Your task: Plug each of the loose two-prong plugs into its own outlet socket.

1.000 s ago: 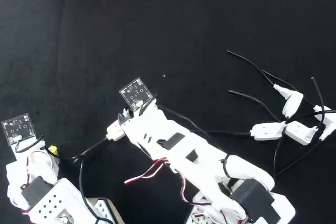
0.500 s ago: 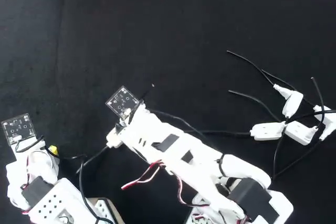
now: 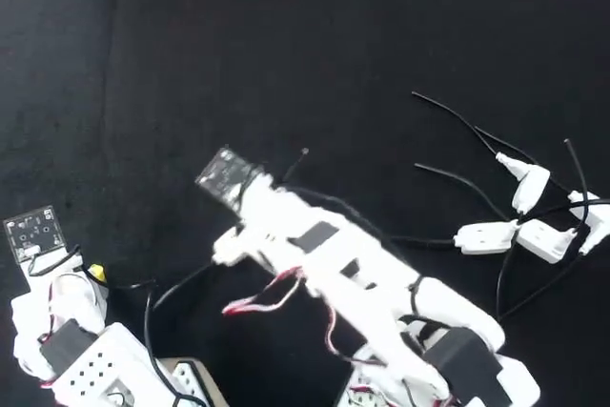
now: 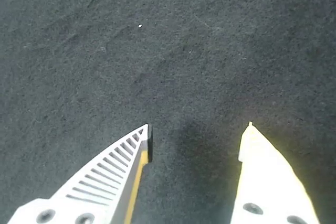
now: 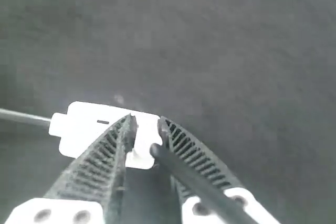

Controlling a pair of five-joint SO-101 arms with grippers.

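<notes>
black tablecloth, clutter behind table edge

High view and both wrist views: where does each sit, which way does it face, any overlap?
High view: fixed above, looking down on the black table; shows left arm and right arm.
Left wrist view: on the left wrist, facing down at the table past the open left claw.
Right wrist view: on the right wrist, facing down the right claw, shut on a white connector.
Shared: high and right wrist views both show that connector.
</notes>
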